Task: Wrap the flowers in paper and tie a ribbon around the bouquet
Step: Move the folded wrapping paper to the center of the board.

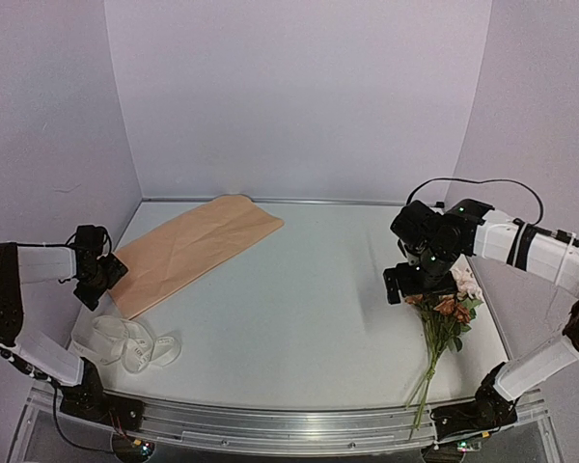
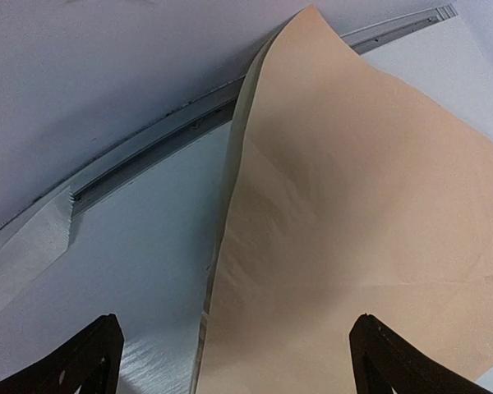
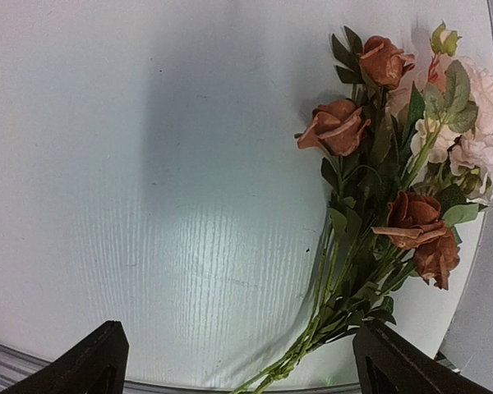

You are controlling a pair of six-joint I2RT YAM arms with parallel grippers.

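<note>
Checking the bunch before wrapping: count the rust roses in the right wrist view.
4 rust roses: one at top, one left below it, two side by side at lower right. Others may hide behind the pale blooms.

table (image 1: 299,328), contents:
- paper (image 1: 195,249): far left, lying from the back edge diagonally toward the left side.
- ribbon (image 1: 135,342): near left, just in front of the paper's near corner.
- flowers (image 1: 447,313): right edge, heads farther back, stems toward the near edge.
- left gripper (image 1: 101,275): beside the paper's near corner.
- right gripper (image 1: 417,282): over the flower heads.
</note>
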